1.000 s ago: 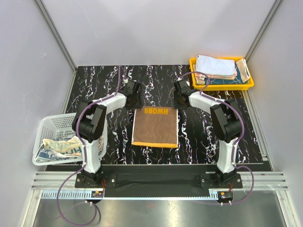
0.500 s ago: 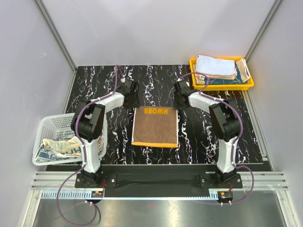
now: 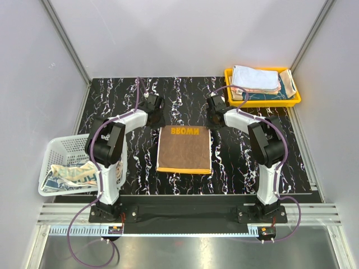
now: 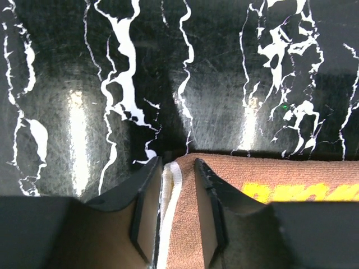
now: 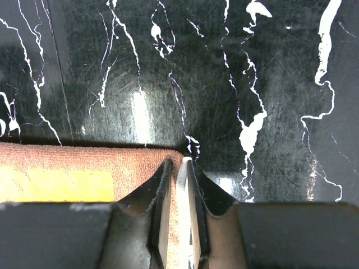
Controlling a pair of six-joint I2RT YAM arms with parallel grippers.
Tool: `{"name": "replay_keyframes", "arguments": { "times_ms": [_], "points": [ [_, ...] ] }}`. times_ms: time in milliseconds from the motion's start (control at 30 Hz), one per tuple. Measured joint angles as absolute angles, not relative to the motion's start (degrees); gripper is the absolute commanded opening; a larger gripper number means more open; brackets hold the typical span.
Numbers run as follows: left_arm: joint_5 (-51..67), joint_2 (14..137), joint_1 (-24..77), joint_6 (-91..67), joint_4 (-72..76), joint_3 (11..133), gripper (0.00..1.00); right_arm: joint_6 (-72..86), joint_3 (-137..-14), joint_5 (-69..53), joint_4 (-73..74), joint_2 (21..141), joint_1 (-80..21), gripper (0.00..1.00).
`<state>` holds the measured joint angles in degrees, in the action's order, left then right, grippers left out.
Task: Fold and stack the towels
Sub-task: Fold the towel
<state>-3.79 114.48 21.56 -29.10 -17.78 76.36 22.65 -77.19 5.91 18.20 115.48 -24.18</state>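
My left gripper (image 4: 176, 168) straddles, slightly open, a far corner of the brown yellow-lettered terry towel (image 3: 184, 151). My right gripper (image 5: 178, 168) pinches the other.

We note: left arm (image 3: 109, 185), right arm (image 3: 268, 179) white-shelled, black joints; purple cables (image 3: 138, 89) looping from bases; matte black tool fingers (image 4: 147, 196).

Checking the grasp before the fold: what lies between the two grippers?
The far, yellow-lettered edge of the brown towel spans from left gripper to right gripper, clearest in the top view.
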Motion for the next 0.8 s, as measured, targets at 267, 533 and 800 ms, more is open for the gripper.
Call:
{"name": "replay_keyframes", "arguments": {
  "times_ms": [267,533,800],
  "points": [
    [-1.89,115.07,21.04,-29.98,-16.01,76.36,0.08,22.17,-77.19,4.75,17.63,115.7,-23.38,0.08],
    [0.16,115.24,20.6,-29.98,-14.94,76.36,0.0,21.8,-77.69,3.57,17.5,115.92,-22.68,0.0],
    [1.17,112.92,19.73,-30.0,-13.61,76.36,0.0,21.17,-78.96,4.03,18.31,115.55,-22.37,0.0]
  ]
}}
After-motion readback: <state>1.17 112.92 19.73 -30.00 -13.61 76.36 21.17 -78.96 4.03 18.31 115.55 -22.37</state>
